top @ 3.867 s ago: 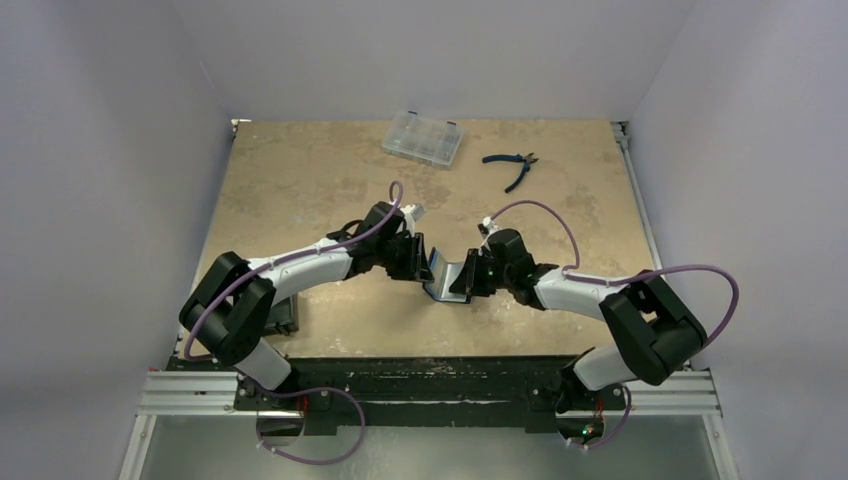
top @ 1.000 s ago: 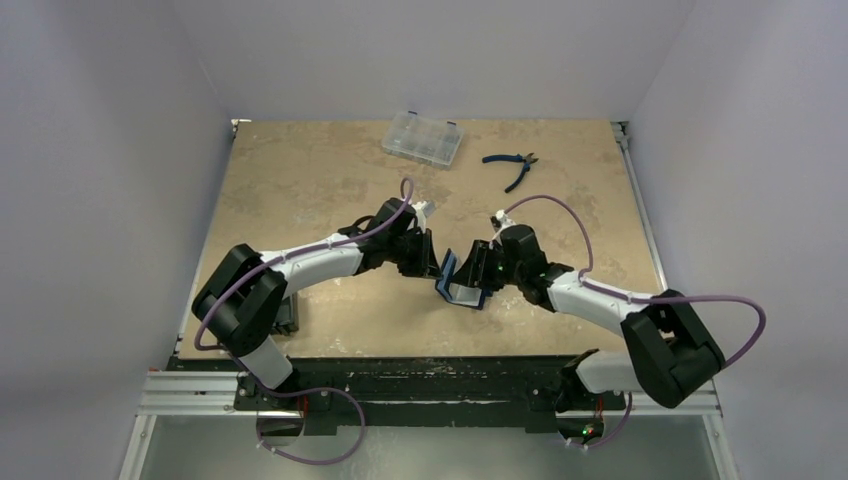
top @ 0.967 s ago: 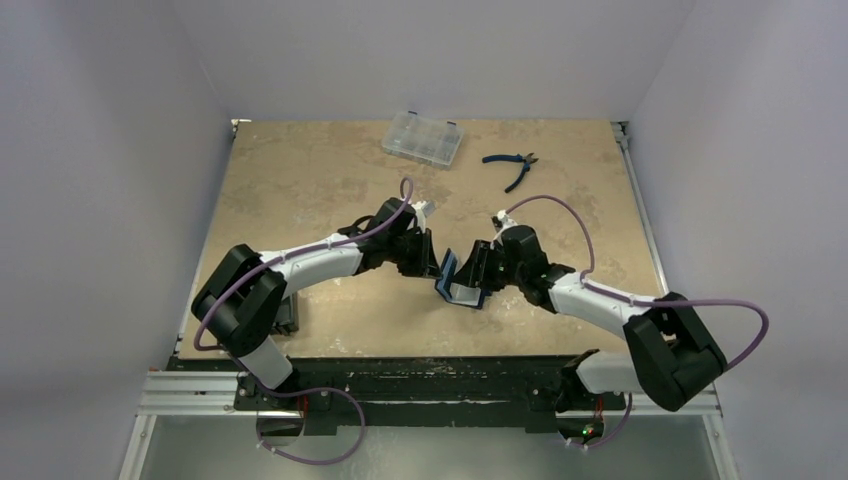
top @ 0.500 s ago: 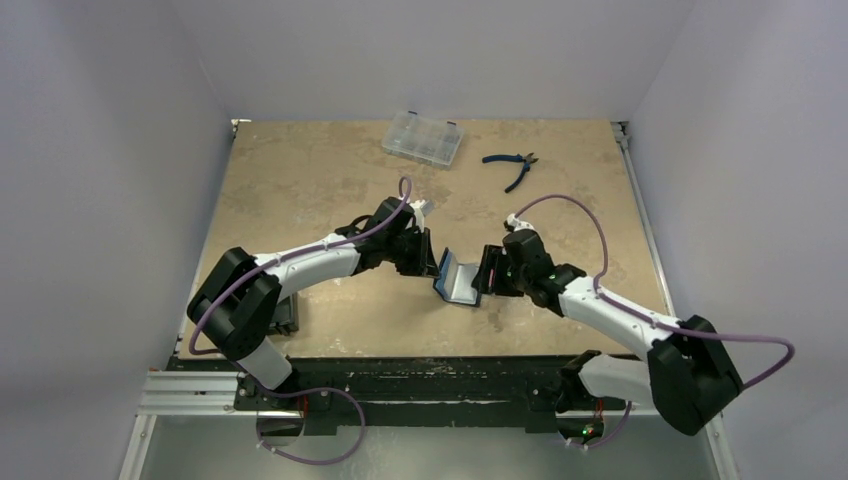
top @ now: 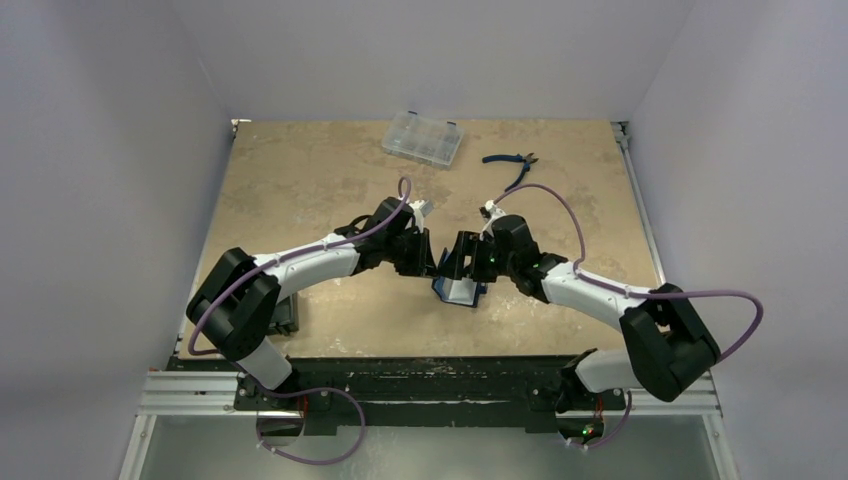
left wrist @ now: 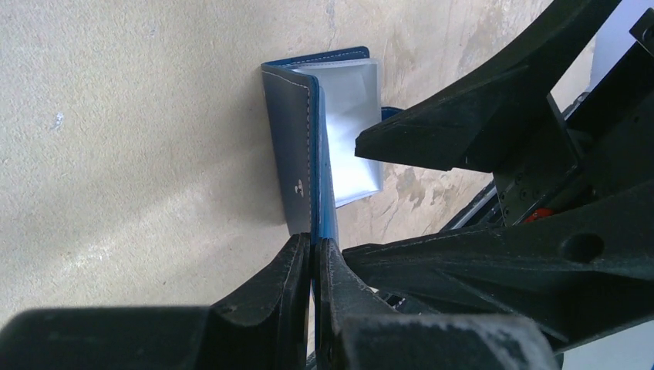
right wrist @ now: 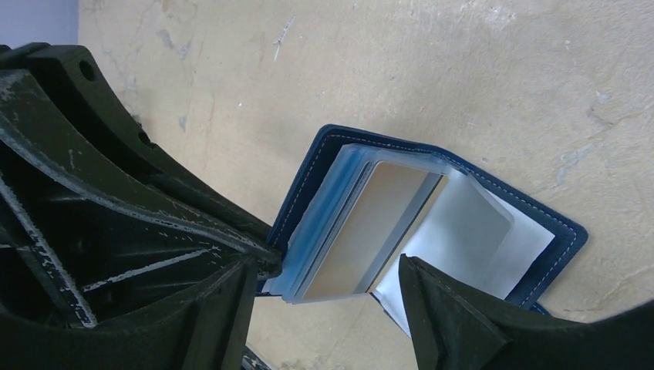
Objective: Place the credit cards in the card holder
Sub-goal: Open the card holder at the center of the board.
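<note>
At mid-table (top: 300, 180) the left gripper (left wrist: 312, 250) clamps the cover of the open card holder (top: 458, 289) from 10 o'clock, while the right gripper (right wrist: 335, 266), at 2 o'clock, spreads wide over its clear sleeves (right wrist: 470, 223), one holding a credit card (right wrist: 370, 223).

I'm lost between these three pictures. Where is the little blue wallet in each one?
Top external: the card holder is at the centre of the picture, partly open.
Left wrist: the card holder is upper middle, its cover pinched by the left fingers.
Right wrist: the card holder is centre right, open with its clear sleeves showing.
Shared landmark: the tan mottled table under it.
</note>
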`<state>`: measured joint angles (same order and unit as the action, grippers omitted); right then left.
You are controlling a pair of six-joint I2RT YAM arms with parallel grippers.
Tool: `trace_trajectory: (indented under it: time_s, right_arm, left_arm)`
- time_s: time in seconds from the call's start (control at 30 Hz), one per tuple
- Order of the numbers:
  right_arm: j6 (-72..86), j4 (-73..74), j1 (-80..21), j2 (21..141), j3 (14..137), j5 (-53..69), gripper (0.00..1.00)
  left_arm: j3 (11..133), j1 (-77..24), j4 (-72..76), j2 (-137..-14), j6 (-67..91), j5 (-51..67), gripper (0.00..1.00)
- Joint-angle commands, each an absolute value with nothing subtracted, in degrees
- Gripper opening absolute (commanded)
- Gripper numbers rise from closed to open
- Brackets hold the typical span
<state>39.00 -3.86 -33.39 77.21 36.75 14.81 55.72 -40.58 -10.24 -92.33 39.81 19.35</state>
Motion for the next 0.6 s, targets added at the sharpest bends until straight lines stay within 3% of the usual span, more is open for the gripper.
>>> trace_trajectory:
  time_s: [0.0, 0.27, 0.4, 0.47, 0.57]
  right_arm:
    - [39.90, -9.14, -33.51, 77.51, 37.56, 17.05, 0.74]
    - [40.51, -9.73, -33.49, 76.70, 34.71, 17.62, 0.59]
    - [41.04, -9.04, -33.53, 74.76, 33.80, 16.51, 0.60]
    - [40.80, -7.89, -33.49, 73.60, 33.69, 15.64, 0.67]
    - [40.32, -7.09, -33.55, 73.78, 33.70, 15.11, 0.68]
  left_arm:
    - [56.65, -40.66, -9.23, -89.78, 39.31, 19.69, 0.00]
    - [56.83, -40.62, -9.43, -90.01, 38.78, 19.74, 0.00]
    - [56.84, -40.61, -9.75, -90.22, 38.50, 19.45, 0.00]
    - [56.72, -40.61, -9.71, -90.26, 38.47, 19.51, 0.00]
    - [56.66, -40.61, -9.43, -90.35, 38.50, 19.54, 0.00]
